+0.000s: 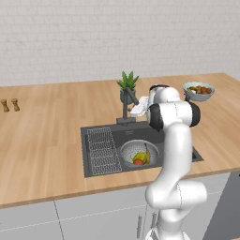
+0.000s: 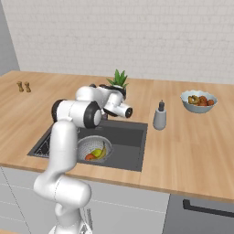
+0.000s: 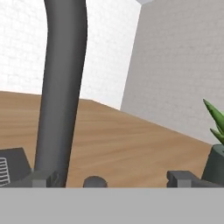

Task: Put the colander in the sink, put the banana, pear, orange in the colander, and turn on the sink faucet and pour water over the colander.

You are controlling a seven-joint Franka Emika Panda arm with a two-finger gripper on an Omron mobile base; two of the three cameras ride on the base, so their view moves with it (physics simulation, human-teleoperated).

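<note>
Take the sink (image 1: 185, 149) as your landmark: its dark basin is set into the wooden bench (image 1: 47, 136), with a wire rack (image 1: 102, 151) lying in its left part. Inside the basin, right of the rack, you will find the colander (image 1: 127, 152) sitting upright, and in it lie the banana (image 1: 147, 154), the pear (image 1: 140, 156) and the orange (image 1: 138, 162), bunched together; in the right base view the same fruit shows in the colander (image 2: 87, 147) at the basin's near side. At the sink's back edge stands the sink faucet (image 1: 125, 110), and your claw (image 3: 111, 180) is up against it with its jaws spread wide: in the hand view the dark post (image 3: 61, 92) rises close by the left finger tip, and whether the two touch cannot be told. Nothing is held between the tips. Just behind the sink, past the faucet, is a spiky green potted plant (image 1: 127, 86). On the bench right of the sink stands a grey soap dispenser (image 2: 159, 116), and farther right a pale blue fruit bowl (image 2: 198, 101) with fruit in it. Far left of the sink, two small brown shakers (image 1: 10, 105) stand side by side. No brand, label or writing can be read on any of these things.
</note>
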